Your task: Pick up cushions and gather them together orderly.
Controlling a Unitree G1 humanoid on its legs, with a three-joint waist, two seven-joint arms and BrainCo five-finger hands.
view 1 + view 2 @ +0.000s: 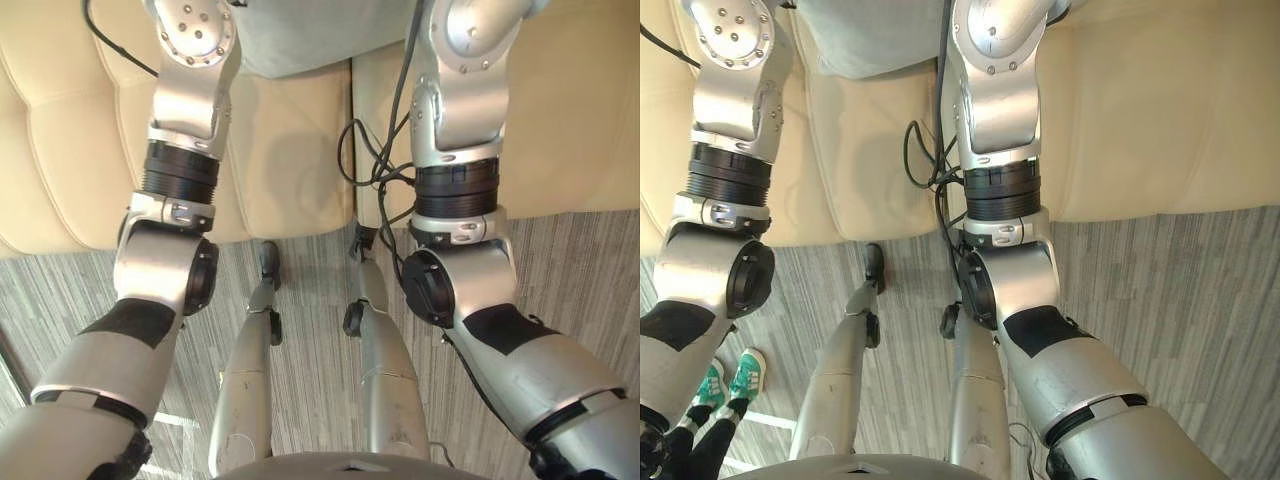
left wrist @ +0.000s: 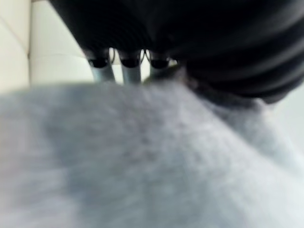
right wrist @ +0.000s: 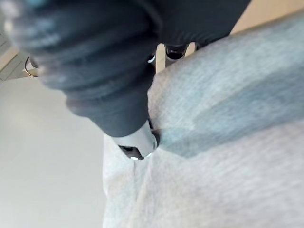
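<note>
A grey cushion (image 1: pixel 300 35) is over the cream sofa (image 1: pixel 290 170), between both outstretched arms. The right hand (image 3: pixel 137 145) pinches its edge, thumb dug into the fabric. The left hand (image 2: pixel 130 71) is against it, its hold I cannot tell. It looks soft, light and floppy — best gripped at opposite edges.

A cream padded sofa (image 1: pixel 90 150) spans the far side, its seat split by a dark seam (image 1: pixel 352 140) near the middle. Nearer lies a grey carpet floor (image 1: pixel 1180 290) with fine stripes. At the near left, a pale strip (image 1: pixel 765 421) crosses it beside a person's green shoes (image 1: pixel 735 380).
</note>
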